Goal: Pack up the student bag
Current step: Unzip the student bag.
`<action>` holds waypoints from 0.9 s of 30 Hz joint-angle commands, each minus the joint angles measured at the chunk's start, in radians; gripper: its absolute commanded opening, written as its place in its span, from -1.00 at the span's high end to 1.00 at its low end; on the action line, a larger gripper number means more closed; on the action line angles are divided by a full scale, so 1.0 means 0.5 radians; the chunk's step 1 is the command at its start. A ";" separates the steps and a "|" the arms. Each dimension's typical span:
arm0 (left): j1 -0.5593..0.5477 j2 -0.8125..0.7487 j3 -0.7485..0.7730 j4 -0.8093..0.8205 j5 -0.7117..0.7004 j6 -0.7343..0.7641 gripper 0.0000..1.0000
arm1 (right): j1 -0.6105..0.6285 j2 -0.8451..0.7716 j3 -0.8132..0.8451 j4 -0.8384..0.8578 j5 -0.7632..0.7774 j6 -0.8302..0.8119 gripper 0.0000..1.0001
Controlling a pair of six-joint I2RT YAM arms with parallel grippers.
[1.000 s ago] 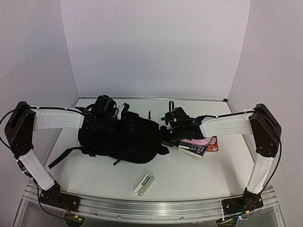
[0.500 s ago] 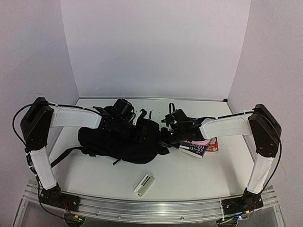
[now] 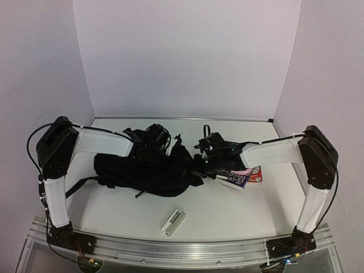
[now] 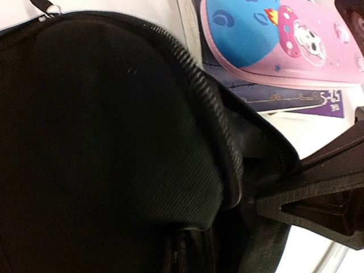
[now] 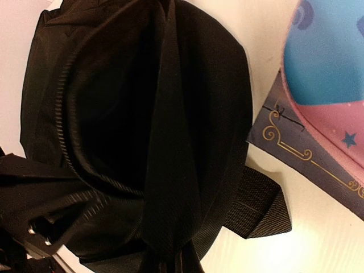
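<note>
The student bag (image 3: 142, 169), a large black backpack, lies on its side mid-table with its open mouth to the right. My left gripper (image 3: 165, 143) is over the bag's upper right part, shut, with dark fabric (image 4: 114, 142) bunched where its hidden fingers meet. My right gripper (image 3: 201, 162) is at the mouth's right rim, shut on a fold of the bag (image 5: 170, 170). The zip-lined opening (image 5: 96, 114) gapes dark on the left of the right wrist view. The right gripper's black finger (image 4: 318, 202) shows in the left wrist view, close by.
A pink and blue pencil case (image 3: 236, 170) lies on a purple book (image 3: 233, 181) just right of the bag, beside a red item (image 3: 256, 173). A small white case (image 3: 173, 222) lies near the front edge. A bag strap (image 3: 77, 186) trails left.
My left arm moved a little further right over the bag to its upper right part and shut there. My right gripper shut on the mouth's rim and barely moved.
</note>
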 commanded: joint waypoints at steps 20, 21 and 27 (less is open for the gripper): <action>1.312 -0.760 -0.583 0.095 0.706 -0.194 1.00 | -0.034 -0.062 -0.119 0.010 0.165 -0.009 1.00; 1.353 -0.734 -0.623 0.134 0.753 -0.211 1.00 | -0.039 -0.046 -0.117 0.008 0.164 -0.016 1.00; 1.665 -0.732 -0.871 0.319 0.791 -0.363 0.99 | -0.140 -0.034 -0.218 0.007 0.169 -0.009 1.00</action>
